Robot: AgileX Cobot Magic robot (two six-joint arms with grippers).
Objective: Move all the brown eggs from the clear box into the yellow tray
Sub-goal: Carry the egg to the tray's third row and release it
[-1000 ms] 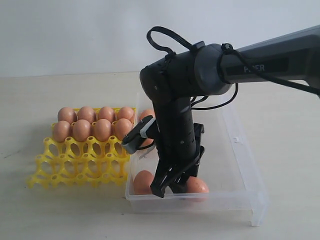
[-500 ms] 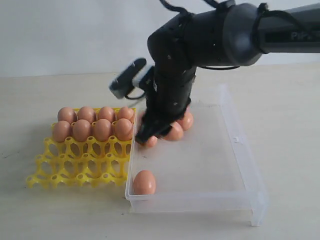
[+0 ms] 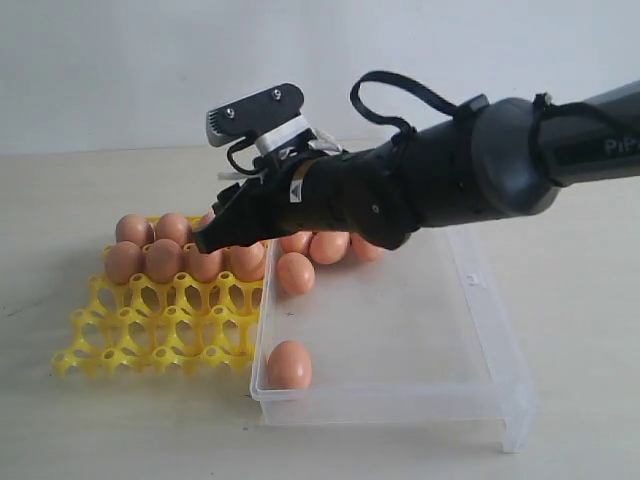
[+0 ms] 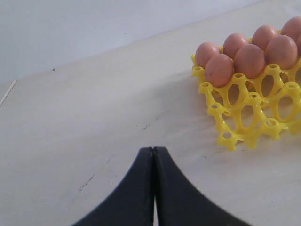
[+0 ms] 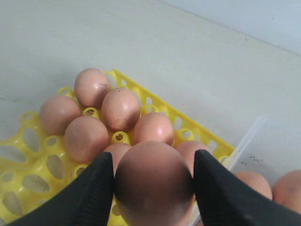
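Observation:
My right gripper (image 3: pixel 213 237) reaches across the clear box (image 3: pixel 482 292) to the right edge of the yellow tray (image 3: pixel 150 335). It is shut on a brown egg (image 5: pixel 153 188), held between both black fingers above the filled rows. Several brown eggs (image 3: pixel 162 260) sit in the tray's two far rows. In the box one egg (image 3: pixel 288 364) lies at the near left corner. Several others (image 3: pixel 328 246) lie by the far left wall, partly behind the arm. My left gripper (image 4: pixel 154 149) is shut on nothing, well above bare table beside the tray (image 4: pixel 249 127).
The tray's near rows are open cups (image 3: pixel 190 340). The right arm's dark forearm (image 3: pixel 450 185) stretches over the far half of the box. Pale tabletop (image 3: pixel 580 300) surrounds the tray and the box.
The right gripper closed on an egg at the box's near side, lifted it, and swung back and left over the tray. That egg is gone from the box.

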